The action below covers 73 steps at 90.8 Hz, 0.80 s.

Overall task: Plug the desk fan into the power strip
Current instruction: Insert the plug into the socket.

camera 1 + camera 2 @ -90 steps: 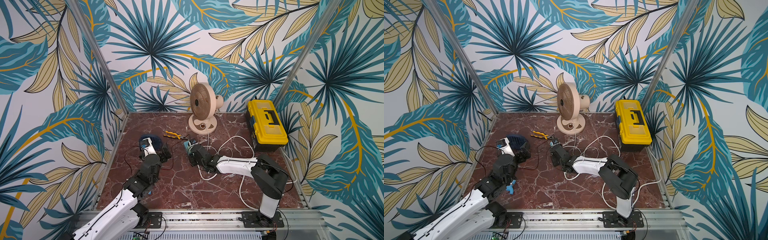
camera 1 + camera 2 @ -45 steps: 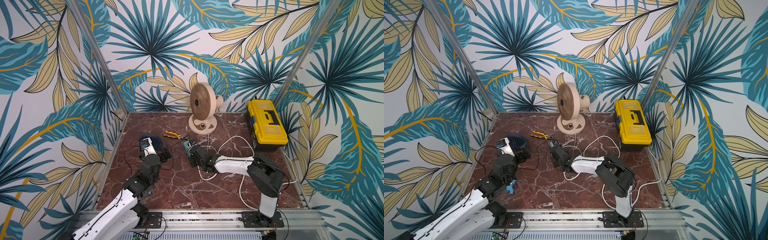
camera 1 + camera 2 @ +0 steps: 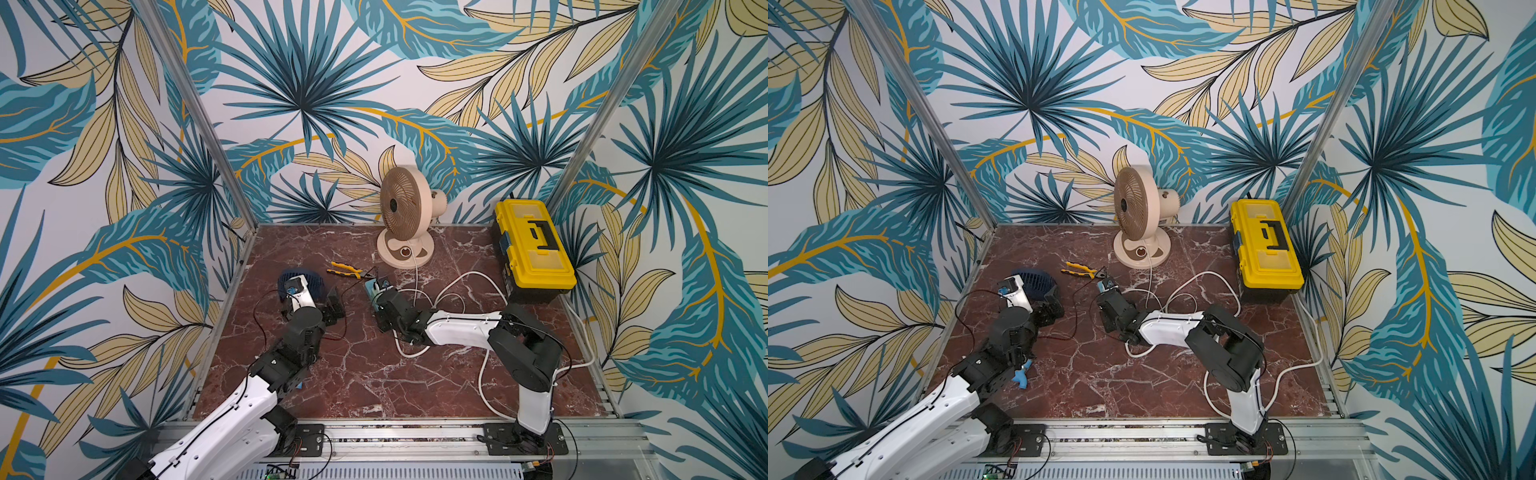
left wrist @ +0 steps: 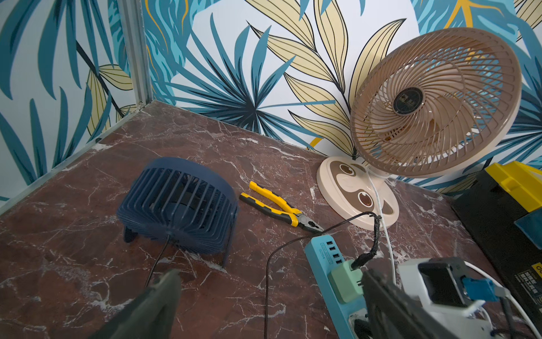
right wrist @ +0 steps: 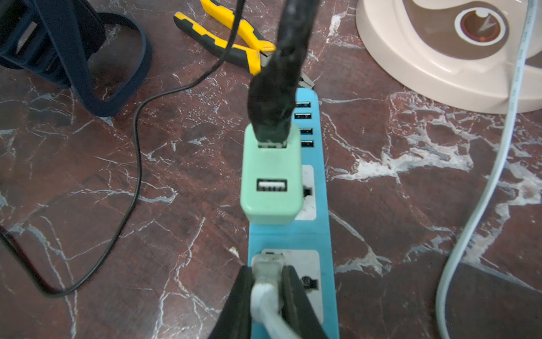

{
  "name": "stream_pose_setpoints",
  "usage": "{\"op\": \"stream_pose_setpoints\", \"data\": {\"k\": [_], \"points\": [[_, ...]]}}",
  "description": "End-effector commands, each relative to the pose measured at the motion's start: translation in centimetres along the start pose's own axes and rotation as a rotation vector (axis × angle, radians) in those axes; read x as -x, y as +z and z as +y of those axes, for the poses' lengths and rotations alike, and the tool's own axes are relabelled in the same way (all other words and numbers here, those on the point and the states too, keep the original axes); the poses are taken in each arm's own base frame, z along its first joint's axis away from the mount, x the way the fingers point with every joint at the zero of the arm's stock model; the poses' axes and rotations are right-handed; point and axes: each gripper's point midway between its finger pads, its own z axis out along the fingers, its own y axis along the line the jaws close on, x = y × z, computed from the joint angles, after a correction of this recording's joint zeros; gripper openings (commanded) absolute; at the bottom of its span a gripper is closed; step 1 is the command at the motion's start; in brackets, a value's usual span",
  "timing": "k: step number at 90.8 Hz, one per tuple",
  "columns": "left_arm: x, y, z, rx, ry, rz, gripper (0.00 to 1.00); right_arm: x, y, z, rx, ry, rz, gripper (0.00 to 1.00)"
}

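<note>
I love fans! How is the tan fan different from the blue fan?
The tan fan is bigger than the blue fan. The tan fan stands tall on a round base; the blue fan sits low. The tan fan's cord is white; the blue fan's cord is black. Both have slatted grilles.

I had bright, even light with only soft shadows on the marble tabletop (image 3: 374, 374). Close to my wrist lenses, the black plug (image 5: 272, 97) and the left gripper (image 4: 269, 276) looked blurred; both top views were sharp.
</note>
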Motion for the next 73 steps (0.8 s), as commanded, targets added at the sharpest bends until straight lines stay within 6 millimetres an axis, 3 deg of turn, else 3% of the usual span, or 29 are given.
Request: {"op": "stream_pose_setpoints", "data": {"k": [1, 20, 35, 73], "points": [[-0.2, 0.3, -0.4, -0.022, 0.011, 0.005, 1.0, -4.0, 0.5, -1.0, -0.027, -0.044, 0.125, 0.12], [-0.7, 0.7, -1.1, -0.045, 0.021, 0.03, 1.0, -1.2, -1.2, -0.7, -0.012, -0.051, 0.069, 0.25], [-1.0, 0.9, -1.6, -0.065, 0.029, 0.045, 1.0, -0.1, -2.2, -0.3, 0.018, -0.037, 0.046, 0.34], [-1.4, 1.1, -2.0, -0.088, 0.055, 0.067, 1.0, -1.3, -5.4, -0.1, 0.11, -0.023, 0.074, 0.57]]}}
